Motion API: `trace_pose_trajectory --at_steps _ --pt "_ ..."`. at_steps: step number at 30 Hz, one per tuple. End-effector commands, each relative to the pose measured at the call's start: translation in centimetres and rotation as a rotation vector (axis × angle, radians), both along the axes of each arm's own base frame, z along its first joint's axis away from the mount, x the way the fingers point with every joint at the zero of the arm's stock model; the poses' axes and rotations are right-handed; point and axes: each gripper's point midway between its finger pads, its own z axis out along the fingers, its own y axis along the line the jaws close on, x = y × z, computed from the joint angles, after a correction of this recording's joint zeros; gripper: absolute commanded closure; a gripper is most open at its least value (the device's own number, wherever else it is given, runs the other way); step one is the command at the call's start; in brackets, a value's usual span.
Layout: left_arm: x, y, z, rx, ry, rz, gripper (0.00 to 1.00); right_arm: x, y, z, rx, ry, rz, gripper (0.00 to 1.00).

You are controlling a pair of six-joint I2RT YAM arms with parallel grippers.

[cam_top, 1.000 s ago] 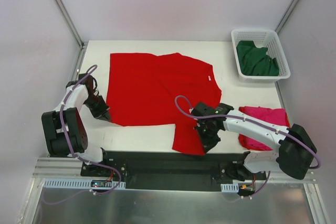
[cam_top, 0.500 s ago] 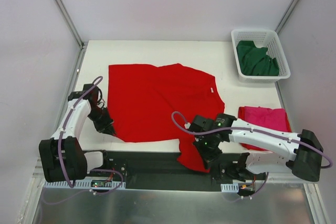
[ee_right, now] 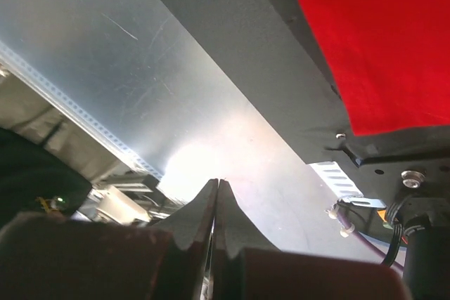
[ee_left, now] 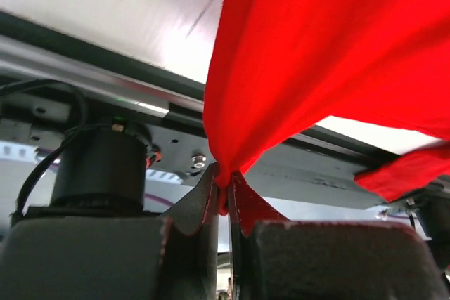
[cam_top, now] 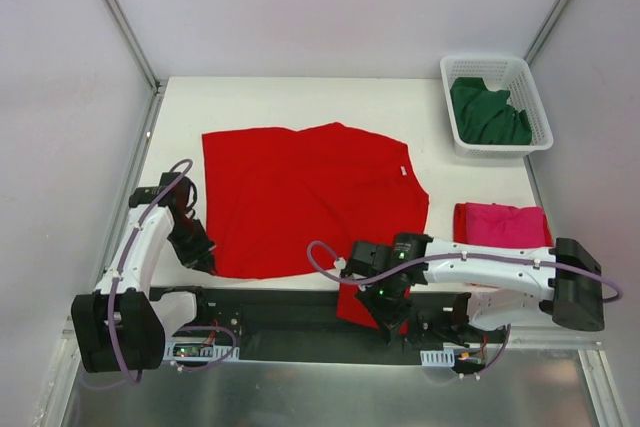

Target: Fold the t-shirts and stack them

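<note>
found the table [cam_top: 300, 97] carrying the red t-shirt [cam_top: 300, 197], spread open and mostly flat over its middle, near right corner trailing off the near edge onto the black base rail [cam_top: 280, 309]. noted the white basket [cam_top: 484, 59] at the far right corner, holding the green t-shirt [cam_top: 488, 112] in a bunch. saw the pink t-shirt [cam_top: 500, 225] folded at the near right, beside the red one but apart from it. caught the left gripper [cam_top: 207, 261] at the near left corner of the red t-shirt, pinching a gather of cloth between its fingers (plain in the left wrist view). found the right gripper [cam_top: 388, 309] low over the trailing corner, pressed together, with no cloth visible between its tips in the right wrist view; could not tell whether any fabric was caught. judged the step in hand as laying out and squaring the red t-shirt ahead of its first fold. judged the next move to call for opening both grippers to let go of the near edge, then a move away toward the far side without pulling the cloth askew.
</note>
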Motion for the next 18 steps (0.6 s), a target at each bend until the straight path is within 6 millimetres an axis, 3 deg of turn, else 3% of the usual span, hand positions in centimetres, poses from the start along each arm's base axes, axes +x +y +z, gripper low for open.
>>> trace_pose_trajectory --at_steps 1,3,4,5,6,7,8,9,11,13,16,17,18 --pt "-3.2 1.6 0.7 0.116 0.093 0.034 0.88 0.0 1.0 0.6 0.008 -0.041 0.01 0.99" --pt "-3.1 2.2 1.2 0.156 0.06 0.046 0.71 1.3 0.9 1.1 -0.003 -0.118 0.0 0.95" --pt "-2.8 2.3 1.4 0.162 0.042 0.055 0.64 1.8 0.8 1.4 -0.01 -0.146 -0.004 0.86" --pt "-2.5 2.3 1.8 0.166 0.023 0.059 0.35 3.1 1.2 2.1 -0.004 -0.221 -0.015 0.6" --pt "-1.4 2.4 2.7 0.168 -0.029 0.071 0.01 3.6 0.5 2.5 -0.033 -0.245 -0.015 0.54" --pt "-0.6 2.2 3.4 0.16 -0.06 0.088 0.01 4.7 0.5 3.0 -0.033 -0.272 -0.037 0.44" --pt "0.6 2.1 4.1 0.152 -0.101 0.098 0.01 6.1 0.2 3.3 -0.042 -0.328 -0.039 0.25" --pt "2.5 1.8 5.7 0.127 -0.176 0.109 0.01 7.1 -0.1 4.1 -0.051 -0.355 -0.052 0.16" --pt "5.4 1.4 6.7 0.097 -0.243 0.115 0.01 10.3 -1.2 4.6 -0.069 -0.402 -0.123 0.01" --pt "8.1 0.5 8.1 0.03 -0.302 0.104 0.01 13.5 -2.2 4.9 -0.075 -0.419 -0.243 0.04" --pt "12.7 -1.3 8.6 -0.067 -0.359 0.059 0.01 18.4 -3.2 4.9 -0.053 -0.45 -0.354 0.04" --pt "14.0 -2.2 8.0 -0.101 -0.347 0.031 0.01 20.0 -3.1 4.9 -0.043 -0.459 -0.386 0.04" --pt "16.2 -2.9 8.3 -0.134 -0.407 0.012 0.01 21.4 -3.1 4.1 -0.063 -0.439 -0.396 0.04"
